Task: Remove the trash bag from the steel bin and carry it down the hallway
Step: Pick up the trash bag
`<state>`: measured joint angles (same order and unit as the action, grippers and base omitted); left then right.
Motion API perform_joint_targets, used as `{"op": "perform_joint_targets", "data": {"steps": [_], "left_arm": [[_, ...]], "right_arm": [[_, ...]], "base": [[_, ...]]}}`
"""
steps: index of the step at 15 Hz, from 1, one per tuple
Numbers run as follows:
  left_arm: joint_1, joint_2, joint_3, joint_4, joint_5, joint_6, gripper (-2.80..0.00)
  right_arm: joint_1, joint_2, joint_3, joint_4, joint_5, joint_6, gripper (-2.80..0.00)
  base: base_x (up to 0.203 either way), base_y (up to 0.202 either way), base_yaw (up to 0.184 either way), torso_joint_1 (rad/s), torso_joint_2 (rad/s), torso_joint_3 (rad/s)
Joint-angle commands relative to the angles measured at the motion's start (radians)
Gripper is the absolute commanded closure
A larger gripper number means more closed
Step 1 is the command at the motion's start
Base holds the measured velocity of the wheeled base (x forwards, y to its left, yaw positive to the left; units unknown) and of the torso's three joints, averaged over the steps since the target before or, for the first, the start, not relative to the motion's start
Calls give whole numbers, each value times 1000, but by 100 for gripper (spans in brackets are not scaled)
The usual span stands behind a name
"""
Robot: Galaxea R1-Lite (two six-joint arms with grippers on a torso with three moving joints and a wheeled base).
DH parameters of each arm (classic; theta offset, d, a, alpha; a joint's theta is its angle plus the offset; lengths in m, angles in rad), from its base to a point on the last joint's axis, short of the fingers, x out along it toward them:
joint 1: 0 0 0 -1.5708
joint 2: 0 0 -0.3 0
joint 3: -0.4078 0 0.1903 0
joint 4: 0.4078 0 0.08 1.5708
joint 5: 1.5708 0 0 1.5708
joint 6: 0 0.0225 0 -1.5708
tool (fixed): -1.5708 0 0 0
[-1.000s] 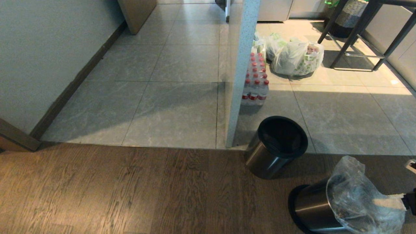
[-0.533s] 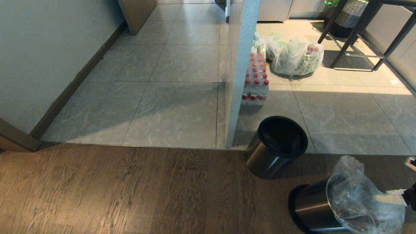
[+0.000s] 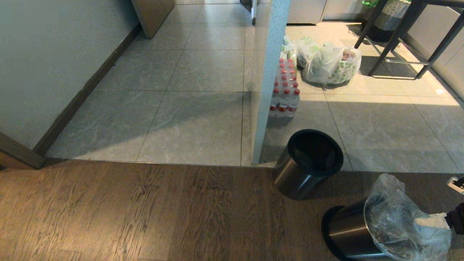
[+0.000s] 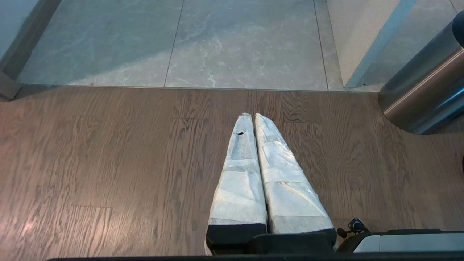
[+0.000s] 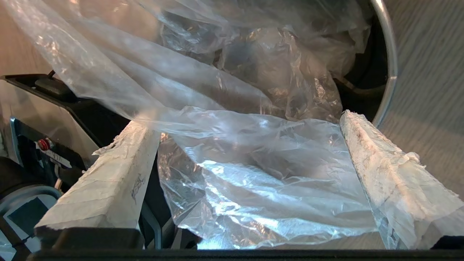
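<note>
Dark wooden floor point(image 3: 145, 214) meets grey tile. The steel bin point(image 3: 348, 232) stands low on the right, the trash bag point(image 3: 402, 217) bulging from it. The right pincer point(image 5: 246, 145) straddles loose plastic, spread wide, gripping nothing. Grasping seems in hand; next, closing on the film.

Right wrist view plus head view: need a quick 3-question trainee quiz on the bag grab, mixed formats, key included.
1. True or false: the right gripper has its fingers spread wide with the trash bag lying between them.
2. Multiple choice: in the head view, the steel bin holding the trash bag stands on: A) grey tile, B) wood floor, C) a table.
3. Fill in: the other bin, with the black inside, holds ____ bag.

Key
1. True. Nothing is clamped yet.
2. B. It stands at the lower right, nearer the robot than the black-lined bin.
3. No. Meanwhile the left gripper hangs shut over the wood floor.
</note>
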<state>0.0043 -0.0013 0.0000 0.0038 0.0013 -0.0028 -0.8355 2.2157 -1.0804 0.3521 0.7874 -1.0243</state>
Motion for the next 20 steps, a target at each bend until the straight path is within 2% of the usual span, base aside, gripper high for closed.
{"op": "perform_joint_targets", "data": {"steps": [1, 13, 16, 20], "left_arm": [[0, 1, 3, -1, 0, 0, 0], [0, 1, 3, -1, 0, 0, 0], [0, 1, 3, -1, 0, 0, 0], [0, 1, 3, -1, 0, 0, 0]], "right_arm": [[1, 30, -5, -1, 4, -7, -280], [64, 145, -84, -2, 8, 0, -280], [100, 142, -81, 6, 8, 6, -280], [105, 108, -73, 4, 0, 18, -280]], "base": [[0, 0, 0, 0, 0, 0], [0, 0, 0, 0, 0, 0], [0, 0, 0, 0, 0, 0], [0, 0, 0, 0, 0, 0]]}}
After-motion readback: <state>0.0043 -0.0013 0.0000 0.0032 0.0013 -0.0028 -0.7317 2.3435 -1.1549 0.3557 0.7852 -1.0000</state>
